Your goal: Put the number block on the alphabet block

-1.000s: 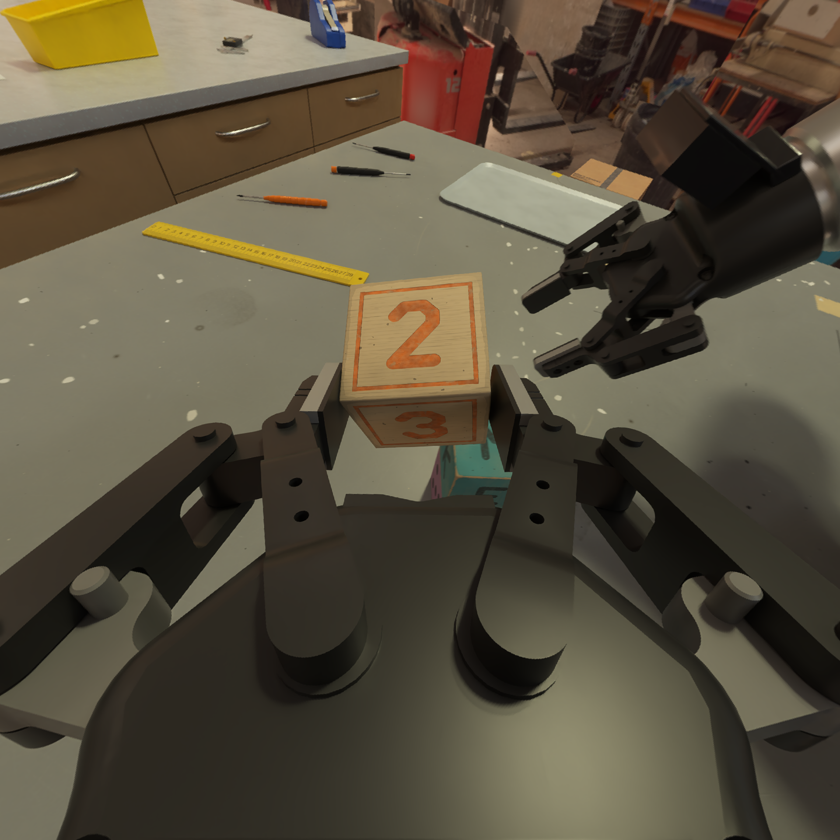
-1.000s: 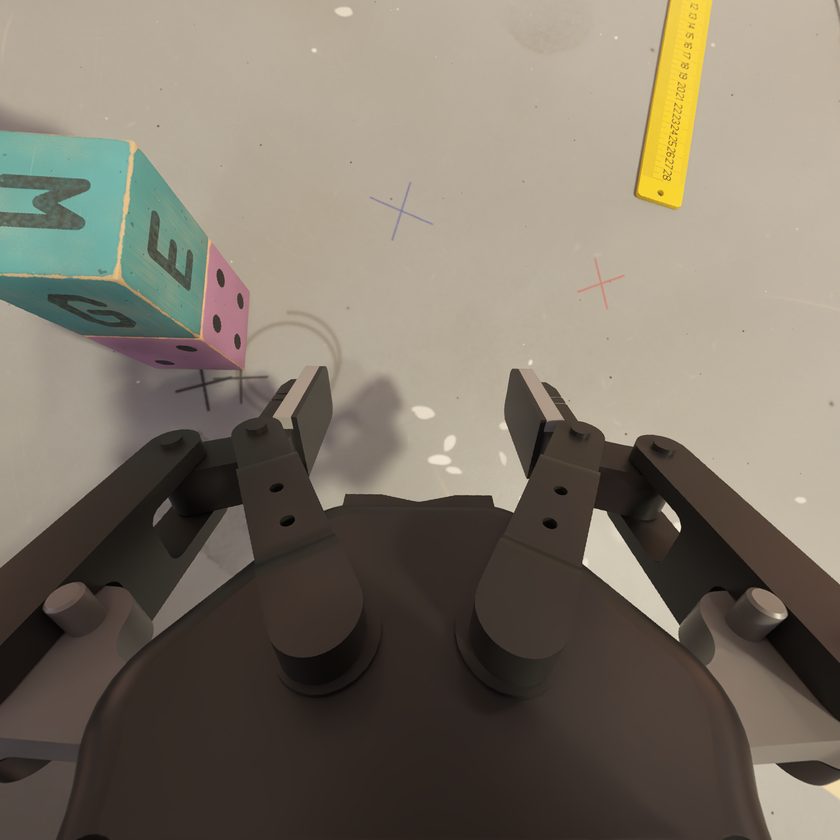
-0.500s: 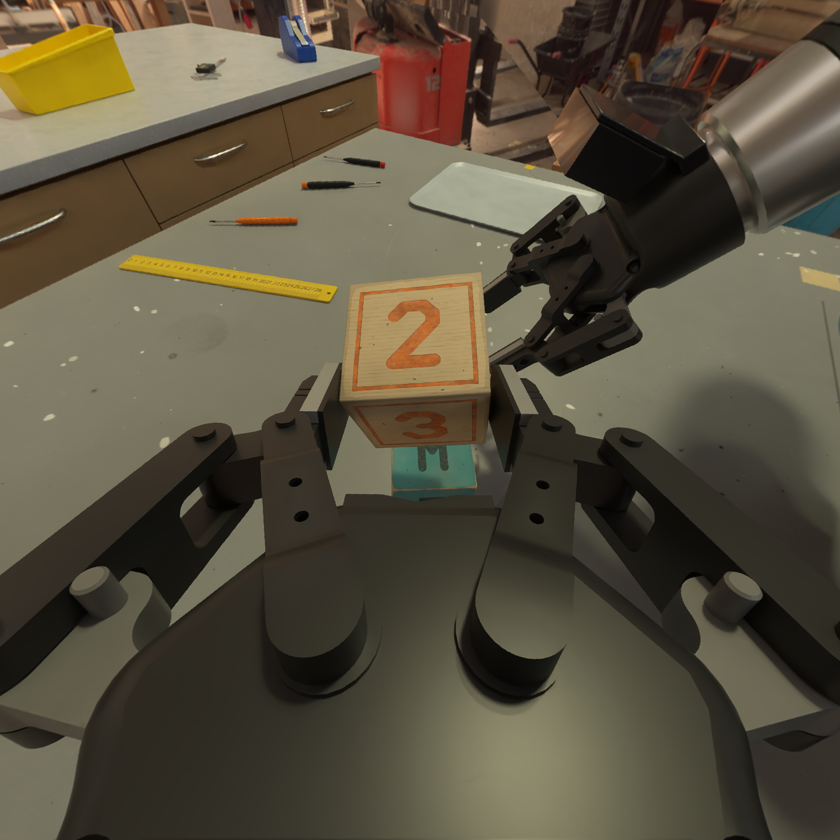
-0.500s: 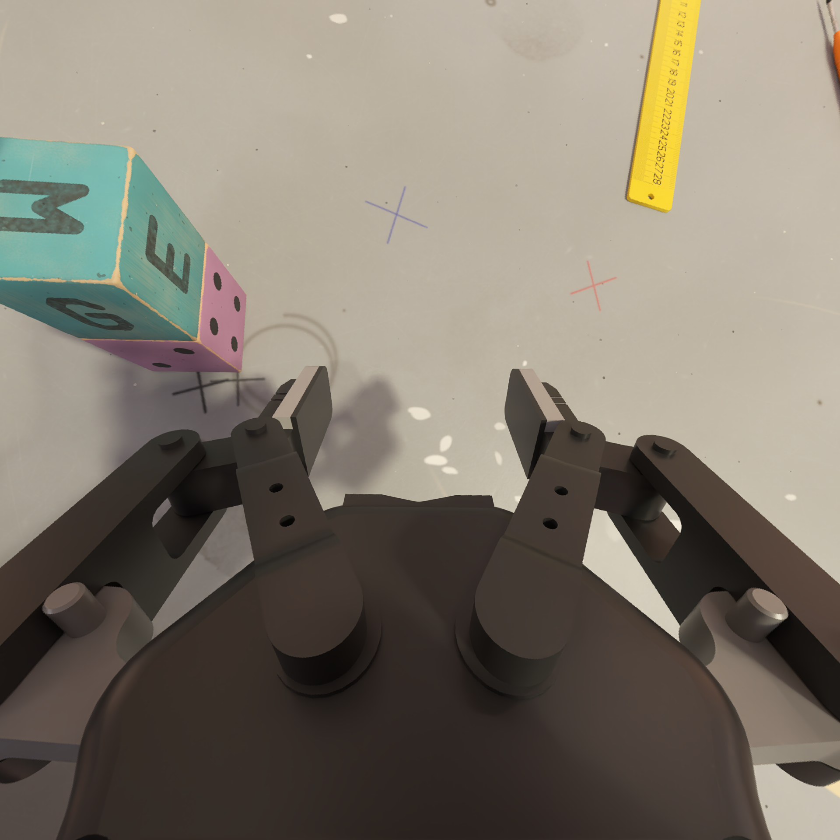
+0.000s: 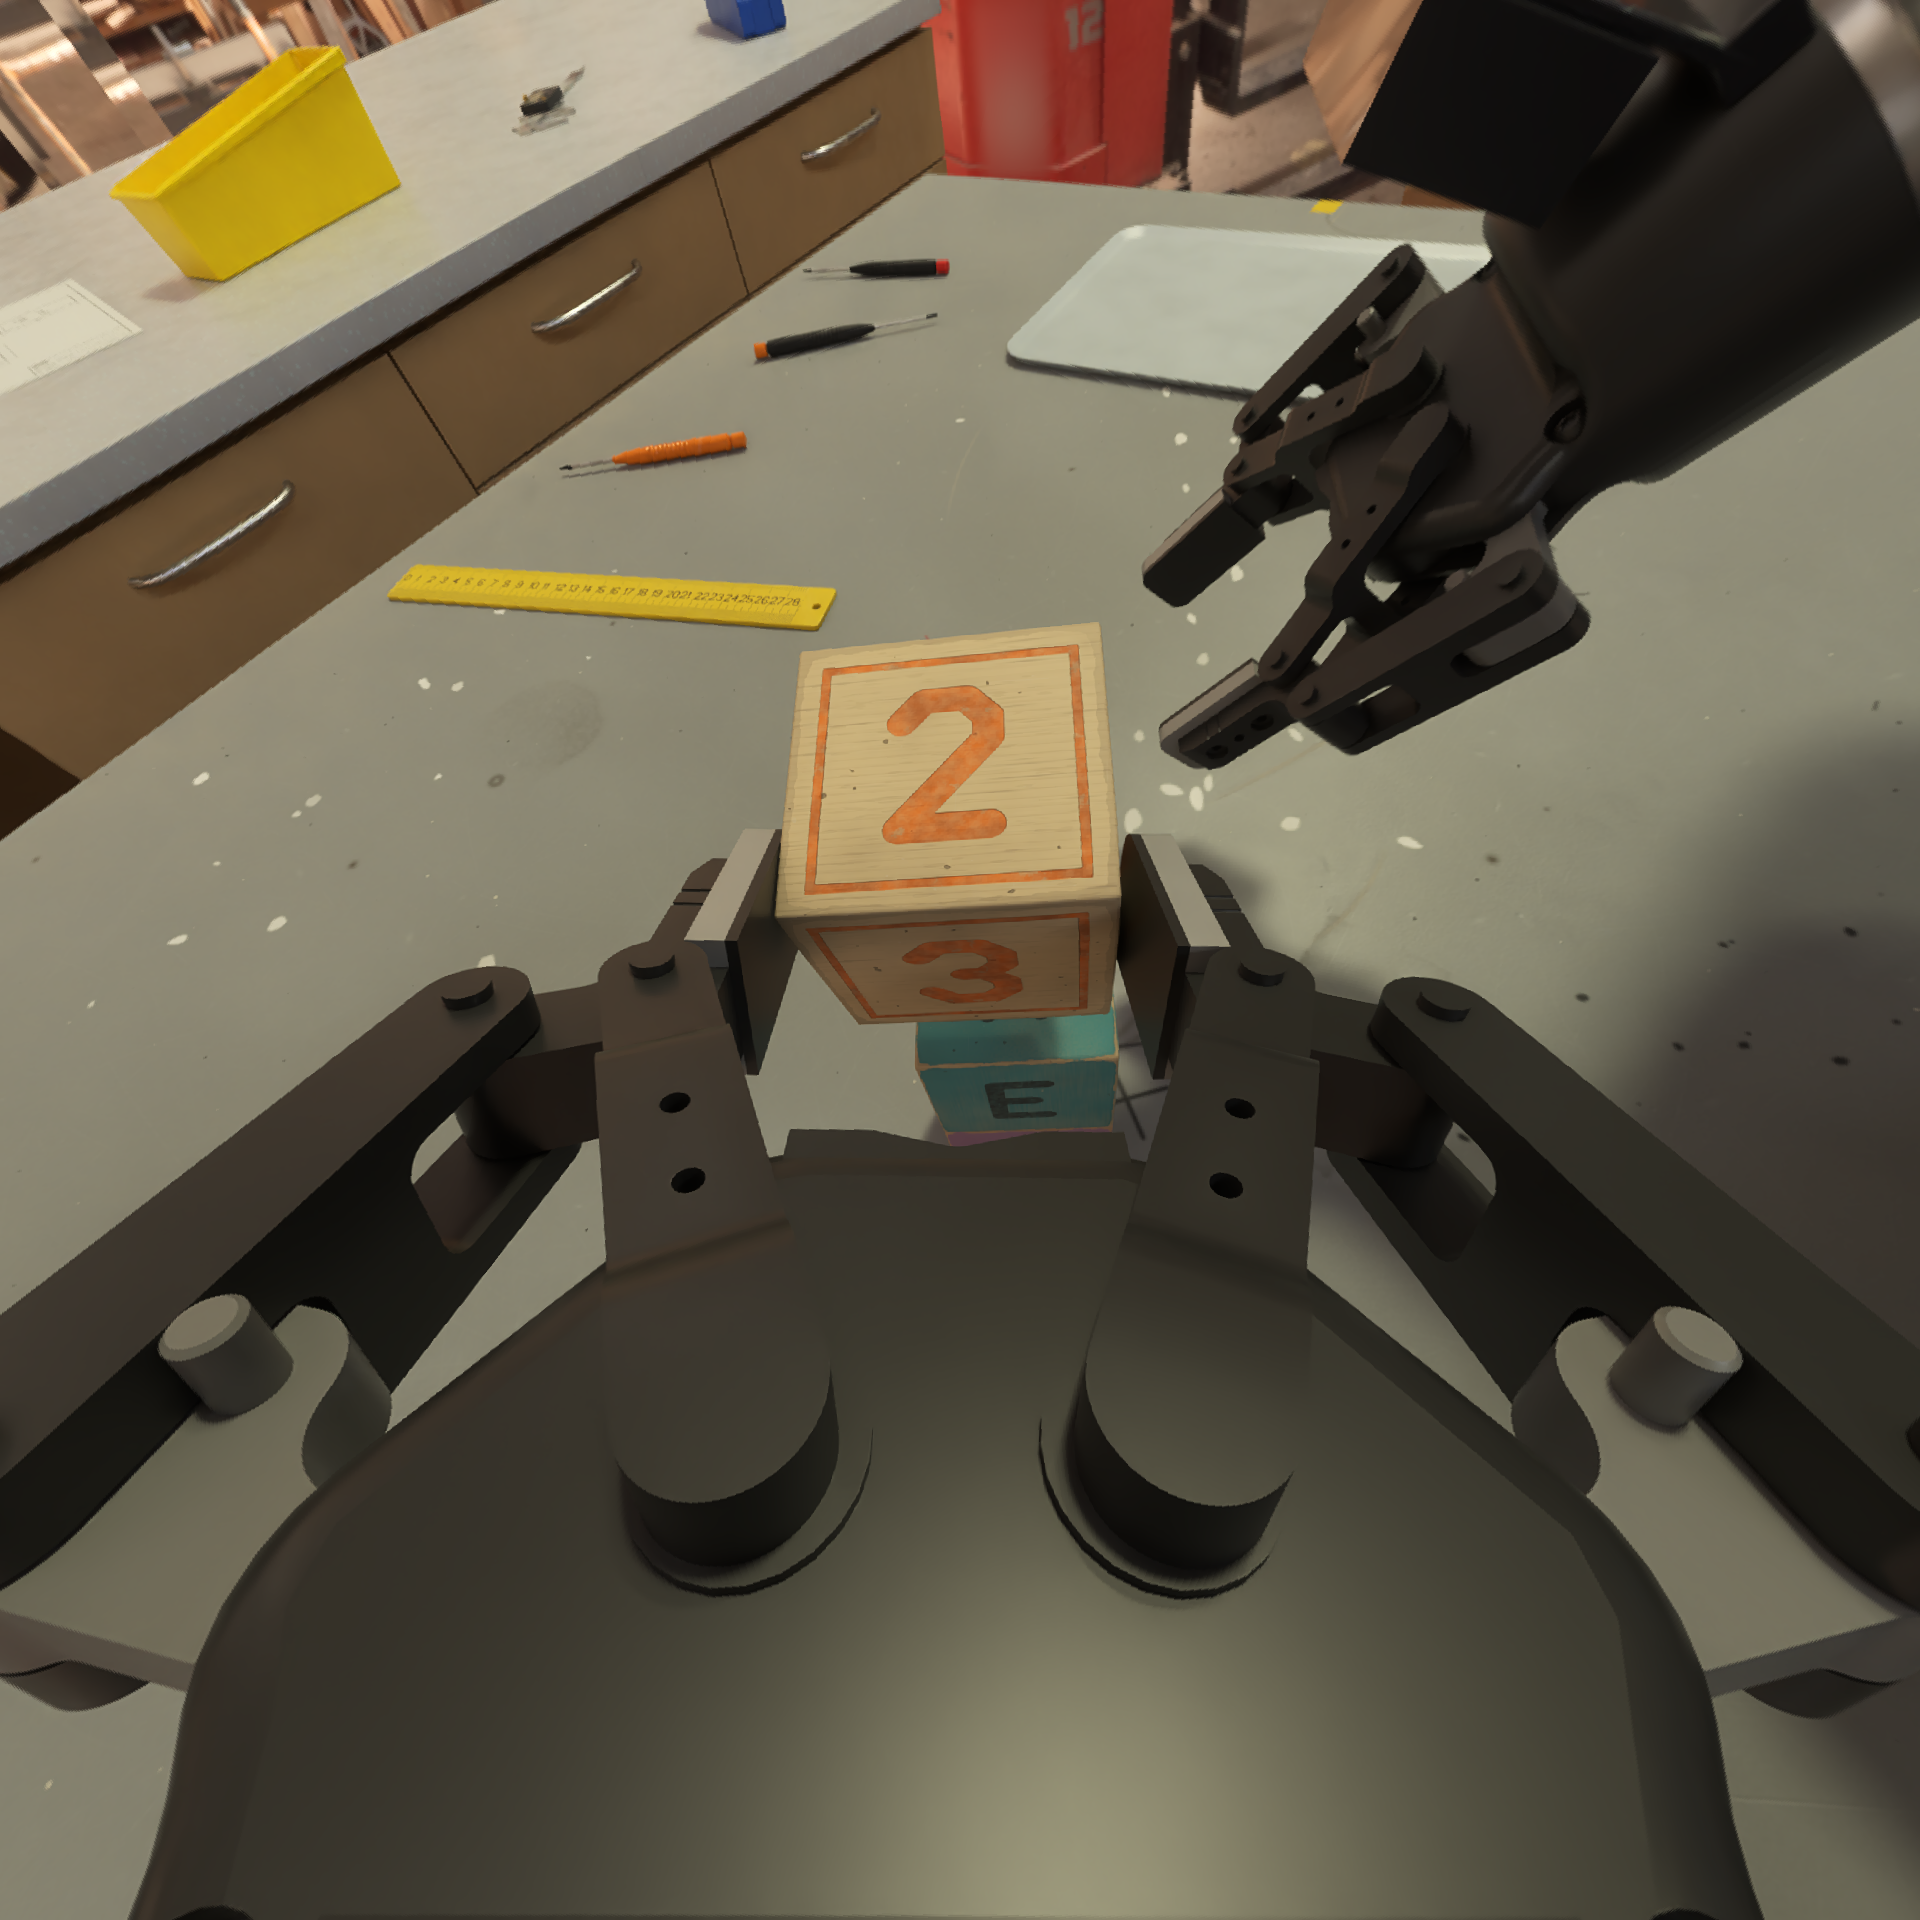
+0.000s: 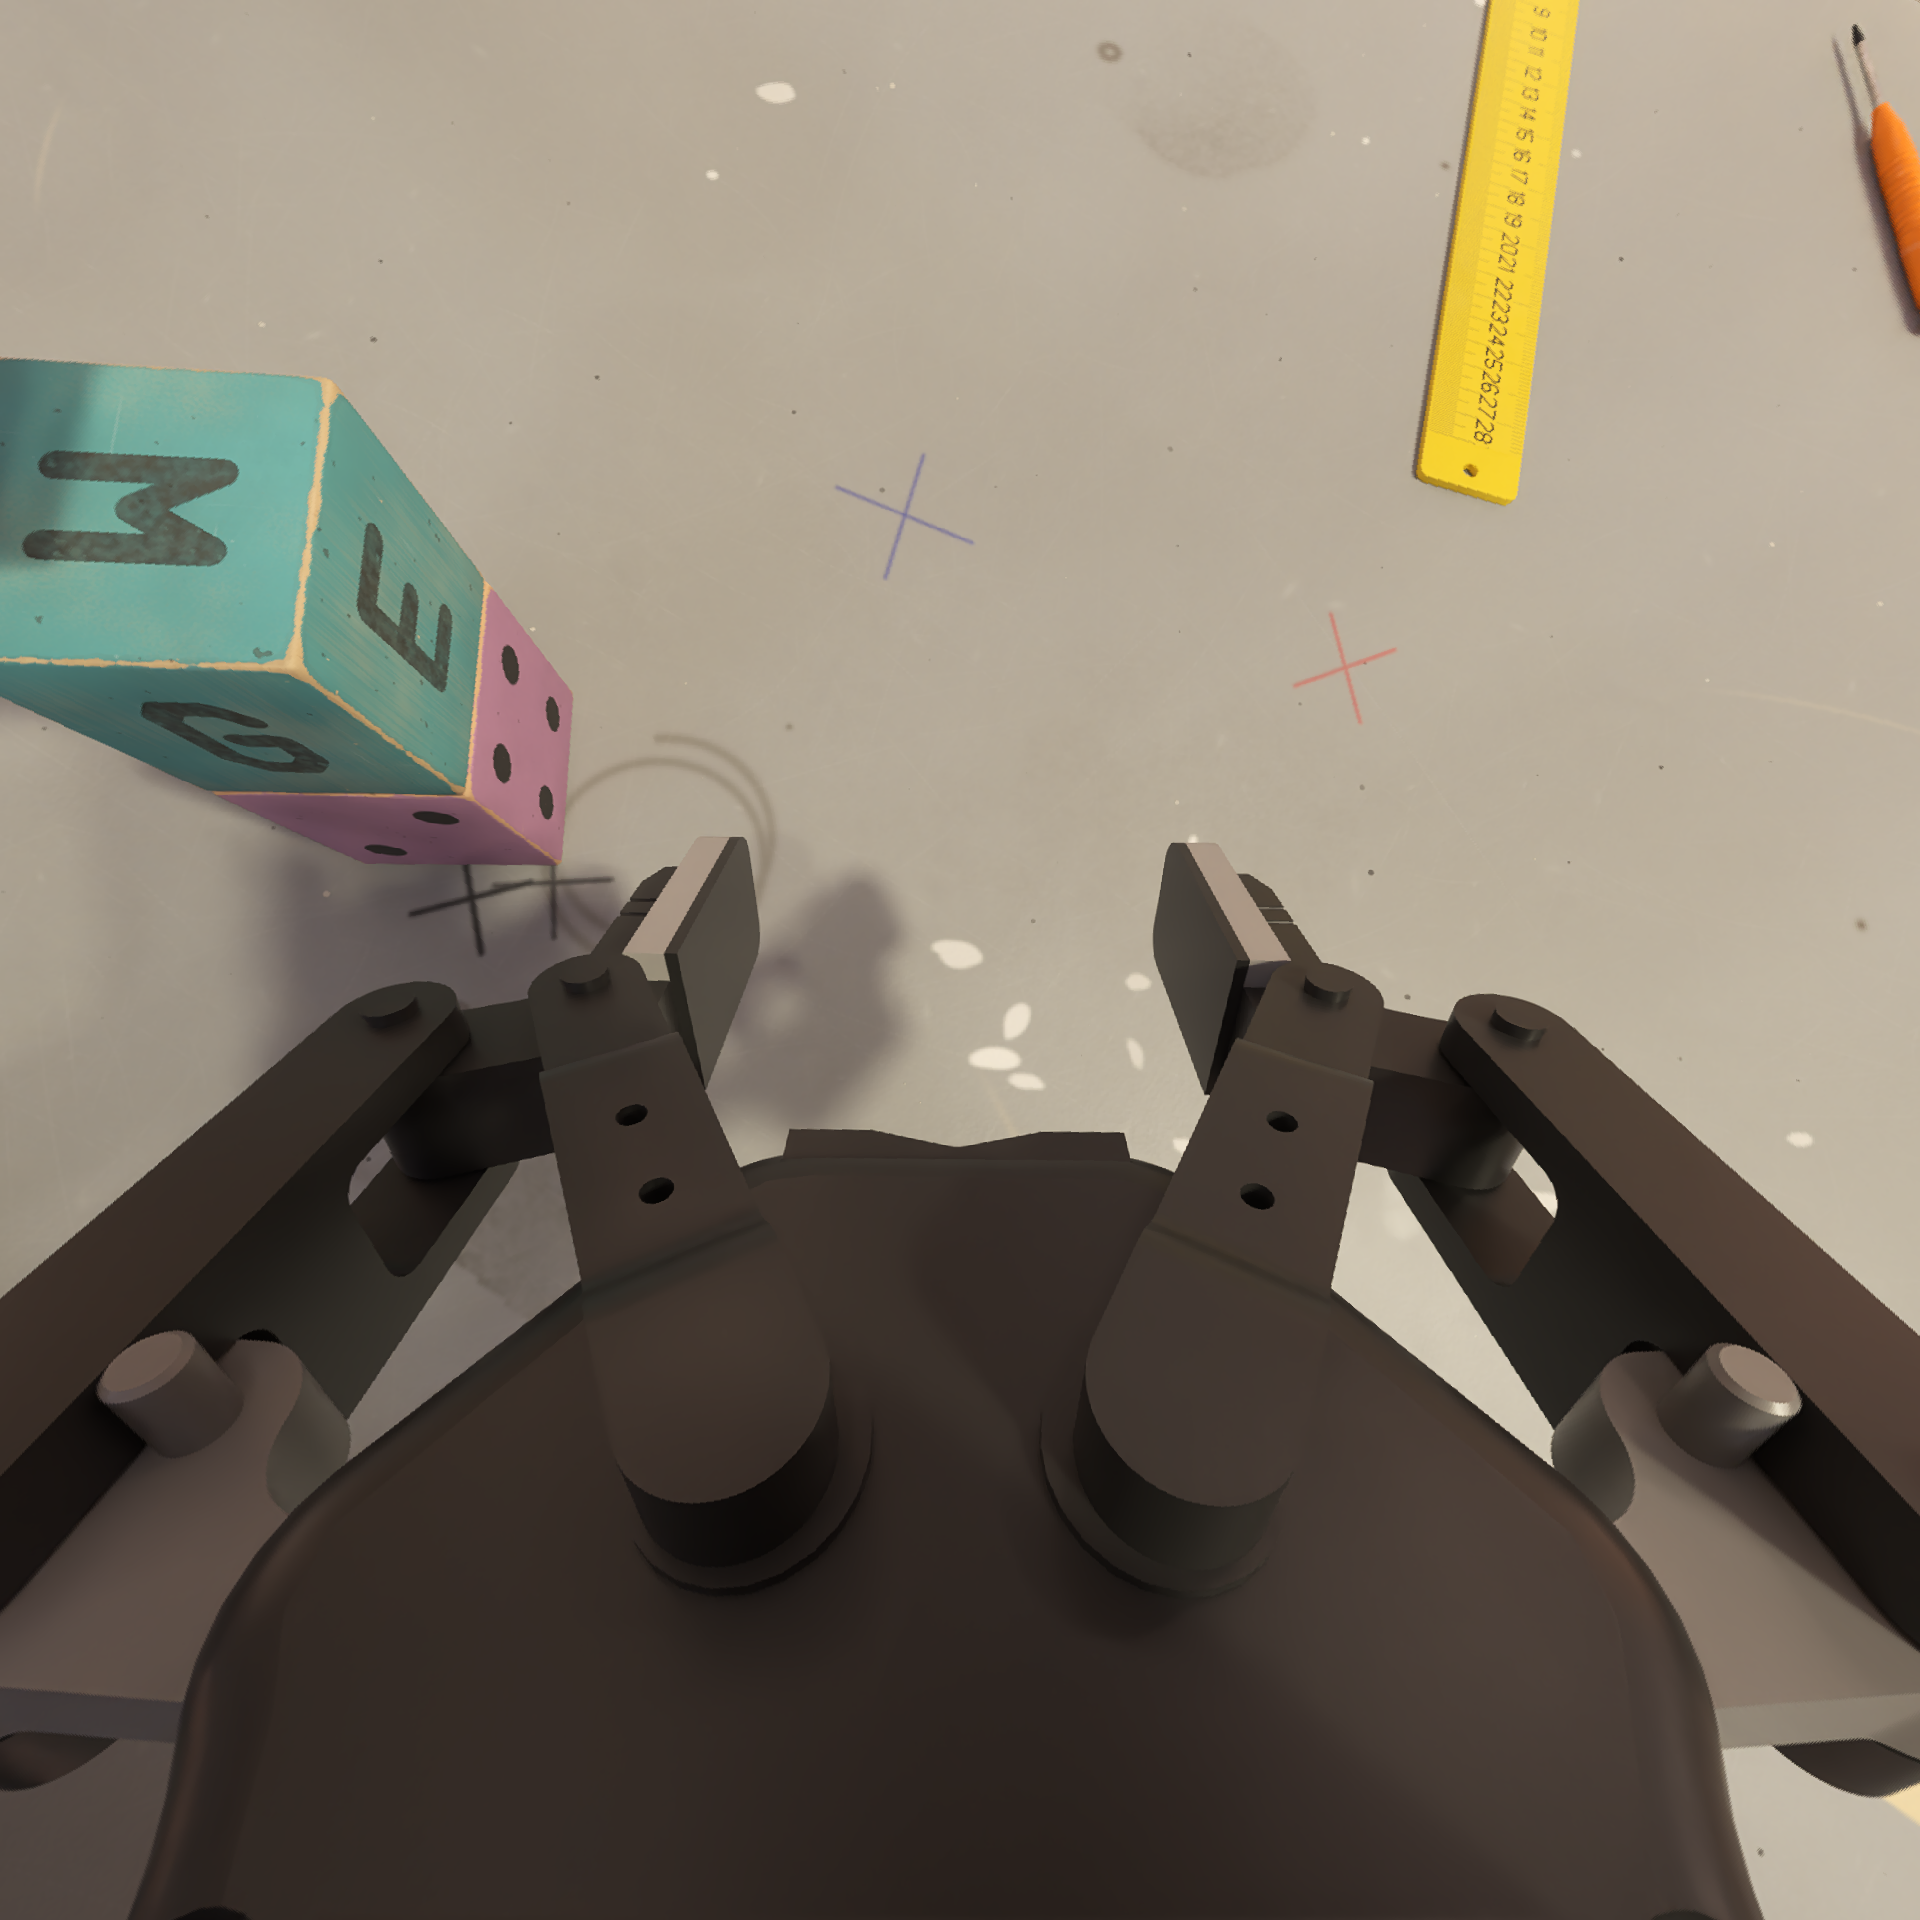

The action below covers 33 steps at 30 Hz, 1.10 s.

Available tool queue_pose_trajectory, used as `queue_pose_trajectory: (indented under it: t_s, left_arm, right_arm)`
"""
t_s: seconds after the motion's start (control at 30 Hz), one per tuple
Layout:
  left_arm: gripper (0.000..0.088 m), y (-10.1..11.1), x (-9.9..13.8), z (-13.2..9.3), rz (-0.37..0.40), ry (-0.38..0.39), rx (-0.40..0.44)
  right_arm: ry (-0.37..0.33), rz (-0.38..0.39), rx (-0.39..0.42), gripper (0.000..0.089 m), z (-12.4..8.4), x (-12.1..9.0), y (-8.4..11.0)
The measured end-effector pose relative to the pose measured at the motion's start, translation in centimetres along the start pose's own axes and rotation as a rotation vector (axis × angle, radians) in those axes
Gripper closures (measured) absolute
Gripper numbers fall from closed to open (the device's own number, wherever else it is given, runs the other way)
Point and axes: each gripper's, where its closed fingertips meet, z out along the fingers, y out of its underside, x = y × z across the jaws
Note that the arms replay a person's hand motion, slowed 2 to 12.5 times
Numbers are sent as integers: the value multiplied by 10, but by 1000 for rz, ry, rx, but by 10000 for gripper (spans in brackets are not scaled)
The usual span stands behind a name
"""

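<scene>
My left gripper [image 5: 951, 883] is shut on the number block [image 5: 945, 769], a pale wooden cube with orange numerals, and holds it in the air. Right below it, slightly to the right, stands the teal alphabet block [image 5: 1013, 1081]; only part of it shows between my fingers. In the right wrist view the alphabet block [image 6: 208, 582] rests on a pink dotted block [image 6: 520, 717] at the left. My right gripper [image 6: 956, 904] is open and empty above the bare table, to the right of that stack. It also shows in the left wrist view [image 5: 1184, 655], right of the number block.
A yellow ruler [image 5: 613, 597] lies beyond the blocks, also in the right wrist view [image 6: 1496, 239]. An orange screwdriver [image 5: 675, 452], two black screwdrivers [image 5: 842, 338] and a pale tray [image 5: 1195, 312] lie farther back. A drawer cabinet with a yellow bin [image 5: 260, 166] stands at the left.
My left gripper has swung with the number block, so the alphabet block now shows another face right under it. The right gripper has hardly moved, still open.
</scene>
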Motion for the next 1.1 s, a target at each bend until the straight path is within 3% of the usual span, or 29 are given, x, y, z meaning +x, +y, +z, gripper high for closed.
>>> queue_pose_trajectory:
  t_s: [1.1]
  left_arm:
    - [334,23,12,22,-16,36,-94]
  right_arm:
    - [1,-1,10,216,-3,1,-1]
